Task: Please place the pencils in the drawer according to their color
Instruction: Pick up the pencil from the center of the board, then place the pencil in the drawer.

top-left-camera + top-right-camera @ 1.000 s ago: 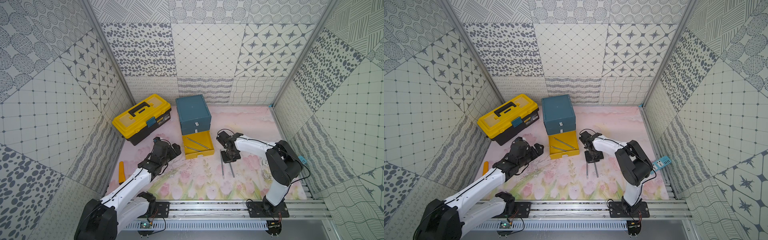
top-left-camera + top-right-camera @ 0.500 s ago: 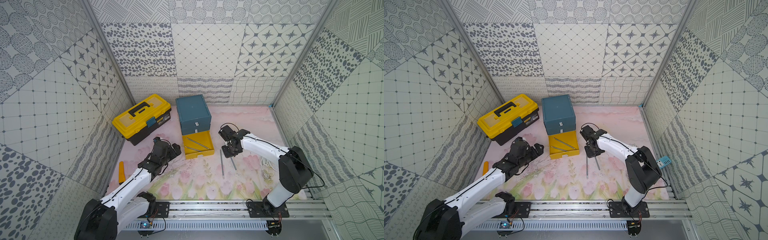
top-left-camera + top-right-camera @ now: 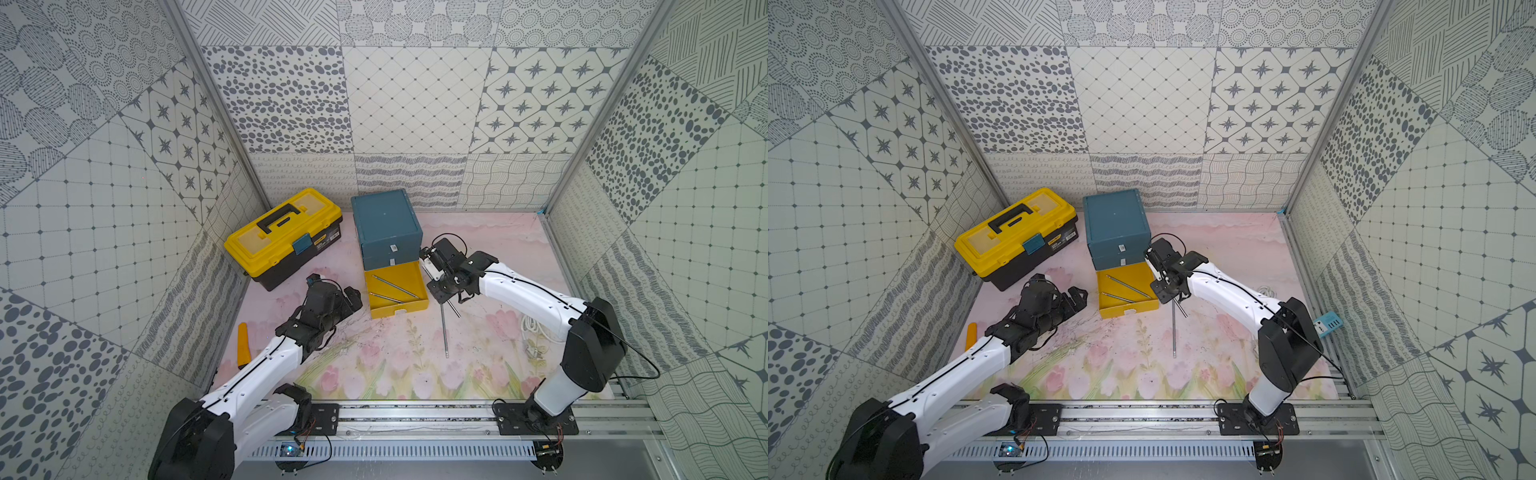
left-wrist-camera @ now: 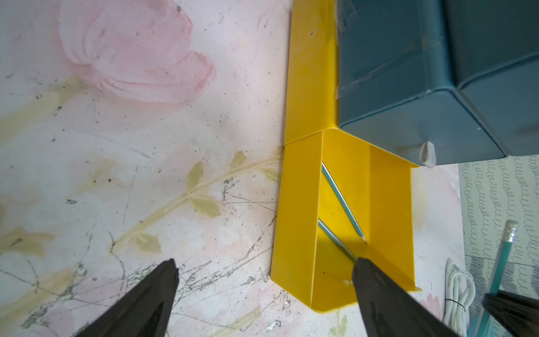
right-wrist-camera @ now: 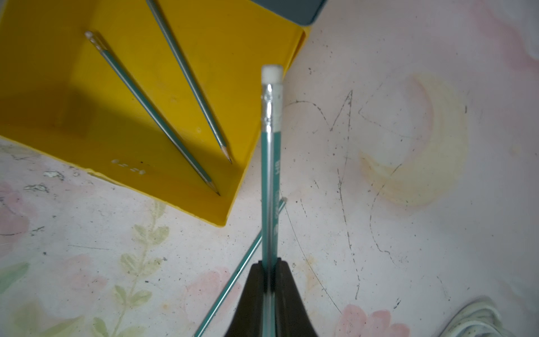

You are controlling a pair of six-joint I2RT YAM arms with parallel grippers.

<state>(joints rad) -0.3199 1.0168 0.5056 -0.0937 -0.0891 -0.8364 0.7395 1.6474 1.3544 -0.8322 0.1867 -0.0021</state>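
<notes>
Right gripper (image 5: 269,264) pinching teal pencil (image 5: 271,163), at 3 o'clock of yellow drawer (image 3: 415,309). Two pencils (image 3: 395,286) inside. Left gripper (image 4: 265,262) spread wide, at 9 o'clock. Loose pencil (image 3: 444,332) at 4 o'clock.

pencil (image 5: 269,175) tip hidden in right tool (image 5: 269,264), cable (image 5: 478,321) cut off

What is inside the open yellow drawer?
Two teal pencils lie loose on the yellow drawer floor. Its rear, tucked under the teal cabinet, is covered, so anything there cannot be seen.
</notes>
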